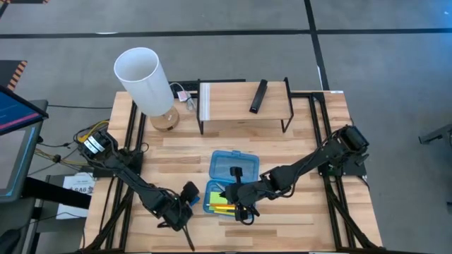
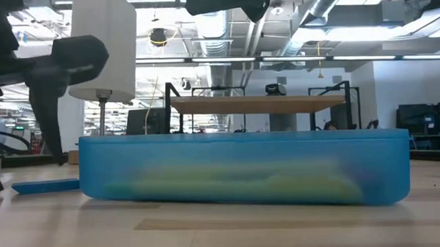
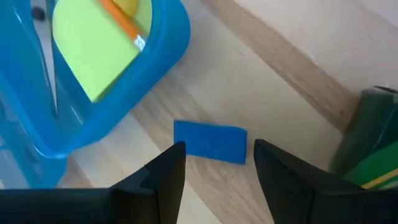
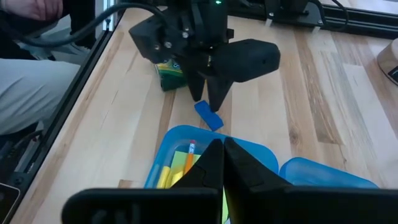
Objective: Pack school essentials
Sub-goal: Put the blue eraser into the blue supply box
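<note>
My left gripper hangs over the table with its fingers spread, and the eraser lies flat on the wood right between and just ahead of the tips, not yet touched. Just beyond it on one side is the blue case, already holding the green pad and an orange pencil; on the other side, near my finger, stands the crayon box, still out on the table. My right gripper hovers over the near end of the case with its fingers pressed together and nothing between them; below it I can see yellow sticks and the pencil inside. The case's lid lies open past the tray. I judge the packing well along: most stationery is in, while the eraser and crayon box remain, then closing. I cannot make out the scissors or pen.
</note>
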Robot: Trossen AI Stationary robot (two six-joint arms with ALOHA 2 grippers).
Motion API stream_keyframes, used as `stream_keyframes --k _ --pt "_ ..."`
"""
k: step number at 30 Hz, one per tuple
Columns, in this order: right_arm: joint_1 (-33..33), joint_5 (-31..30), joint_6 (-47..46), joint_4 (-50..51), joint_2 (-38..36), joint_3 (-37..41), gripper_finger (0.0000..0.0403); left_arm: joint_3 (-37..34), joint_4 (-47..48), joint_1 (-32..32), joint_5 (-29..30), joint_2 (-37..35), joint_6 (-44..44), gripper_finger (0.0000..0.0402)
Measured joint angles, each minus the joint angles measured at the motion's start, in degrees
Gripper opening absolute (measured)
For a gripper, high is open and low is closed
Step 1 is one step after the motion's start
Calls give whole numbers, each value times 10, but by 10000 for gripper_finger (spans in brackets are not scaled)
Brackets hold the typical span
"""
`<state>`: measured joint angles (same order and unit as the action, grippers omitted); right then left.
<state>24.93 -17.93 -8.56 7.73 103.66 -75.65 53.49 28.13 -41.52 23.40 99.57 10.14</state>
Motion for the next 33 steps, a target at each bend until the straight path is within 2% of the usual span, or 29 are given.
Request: stream_keyframes --k 10,21,26,33 --pt "0 0 0 0 0 0 21 -2 -3 9 -6 0 42 179" --pt "0 0 -1 0 0 0 21 3 -11 29 -21 36 79 173" --pt "0 0 0 0 0 0 21 2 -18 30 -25 37 81 135" --pt "0 0 0 0 0 0 17 0 -19 31 -45 38 78 47"
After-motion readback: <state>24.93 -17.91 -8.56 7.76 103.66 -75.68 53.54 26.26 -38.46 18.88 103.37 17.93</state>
